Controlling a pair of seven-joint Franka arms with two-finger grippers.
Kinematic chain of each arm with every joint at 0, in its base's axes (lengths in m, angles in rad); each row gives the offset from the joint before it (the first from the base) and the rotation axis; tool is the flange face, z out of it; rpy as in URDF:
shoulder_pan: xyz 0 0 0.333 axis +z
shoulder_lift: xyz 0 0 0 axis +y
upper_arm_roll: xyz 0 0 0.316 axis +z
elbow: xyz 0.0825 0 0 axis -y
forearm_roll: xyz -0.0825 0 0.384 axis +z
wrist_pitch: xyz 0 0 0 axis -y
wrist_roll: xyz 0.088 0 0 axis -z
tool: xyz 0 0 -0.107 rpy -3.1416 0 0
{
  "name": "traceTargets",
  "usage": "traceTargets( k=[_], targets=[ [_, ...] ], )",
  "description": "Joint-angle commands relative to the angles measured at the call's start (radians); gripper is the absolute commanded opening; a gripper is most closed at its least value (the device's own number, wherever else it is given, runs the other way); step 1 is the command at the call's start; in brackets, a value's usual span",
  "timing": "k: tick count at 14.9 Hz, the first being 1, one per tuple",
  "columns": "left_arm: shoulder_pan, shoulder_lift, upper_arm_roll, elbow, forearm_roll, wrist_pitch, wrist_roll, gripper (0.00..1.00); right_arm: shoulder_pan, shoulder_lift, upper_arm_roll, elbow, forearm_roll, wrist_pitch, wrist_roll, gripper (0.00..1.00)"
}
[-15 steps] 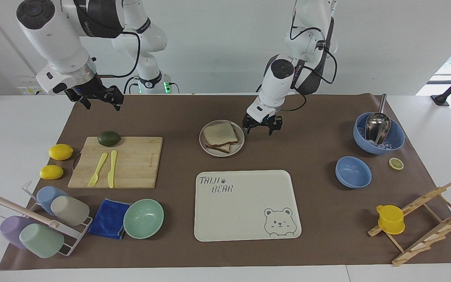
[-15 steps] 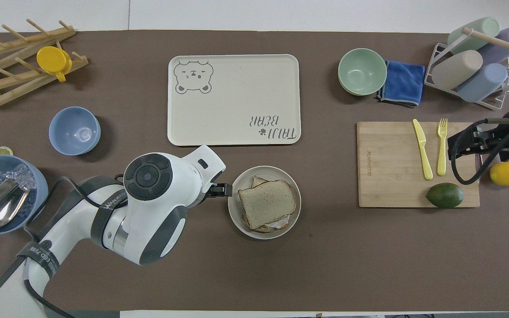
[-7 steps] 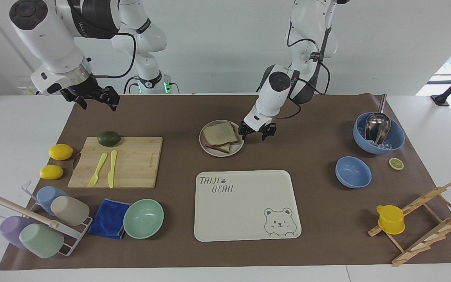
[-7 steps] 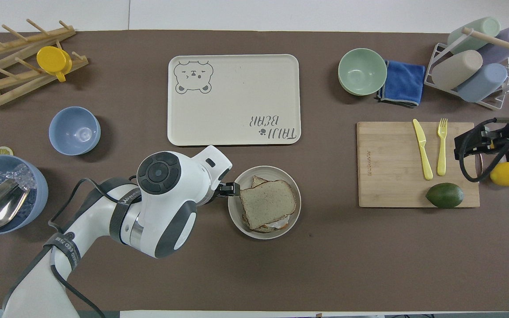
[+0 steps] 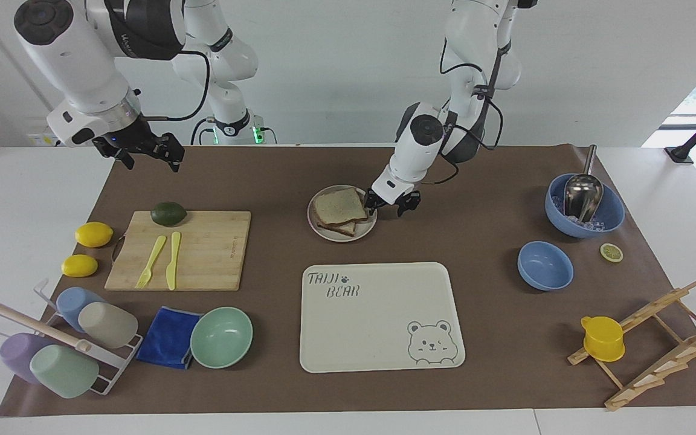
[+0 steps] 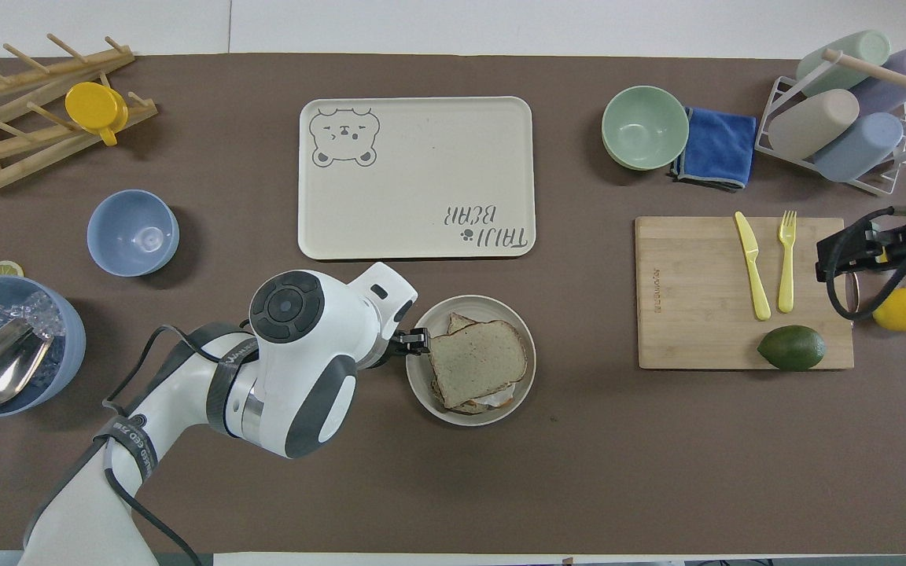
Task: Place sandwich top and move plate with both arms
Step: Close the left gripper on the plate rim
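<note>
My left end effector [image 5: 391, 202], fingers spread, straddles the plate [image 5: 322, 233] rim. The sandwich top [image 5: 339, 204] lies on the stack in the plate. My right end effector [image 5: 145, 151] waits raised, fingers spread.

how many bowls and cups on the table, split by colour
Blue bowls: 2, the one with the metal scoop and the empty one
Mint-green bowl: 1
Yellow cup on the wooden rack: 1
Pastel cups in the wire rack: 4
Dark green cup on the wooden rack: 1
Total: 9
</note>
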Motion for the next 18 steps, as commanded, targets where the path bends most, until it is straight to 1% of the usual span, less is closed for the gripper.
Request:
traceTargets(
  k=[1, 3, 6, 8, 14, 15, 16, 18],
  targets=[
    [-0.021, -0.012, 0.011, -0.04, -0.024, 0.039, -0.009, 0.67, -0.009, -0.012, -0.003, -0.016, 0.03, 0.008, -0.022, 1.0],
    [-0.035, -0.012, 0.011, -0.054, -0.042, 0.063, -0.01, 0.65, -0.006, -0.012, -0.003, -0.016, 0.03, 0.009, -0.022, 1.0],
    [-0.037, -0.013, 0.011, -0.063, -0.047, 0.082, -0.01, 0.57, -0.006, -0.012, -0.003, -0.016, 0.03, 0.009, -0.022, 1.0],
    [-0.038, -0.012, 0.011, -0.063, -0.064, 0.085, -0.01, 0.43, -0.006, -0.012, -0.003, -0.016, 0.03, 0.009, -0.022, 1.0],
    [-0.05, -0.01, 0.011, -0.063, -0.065, 0.091, -0.01, 0.11, -0.006, -0.012, -0.003, -0.016, 0.03, 0.009, -0.022, 1.0],
    [-0.049, -0.01, 0.011, -0.063, -0.065, 0.094, -0.009, 0.04, -0.006, -0.012, -0.003, -0.016, 0.03, 0.009, -0.022, 1.0],
    [-0.049, -0.01, 0.011, -0.063, -0.065, 0.093, -0.009, 0.0, -0.006, -0.012, -0.003, -0.016, 0.03, 0.009, -0.022, 1.0],
    [-0.046, -0.009, 0.011, -0.062, -0.065, 0.091, -0.007, 0.0, -0.006, -0.012, -0.003, -0.016, 0.03, 0.008, -0.022, 1.0]
  ],
)
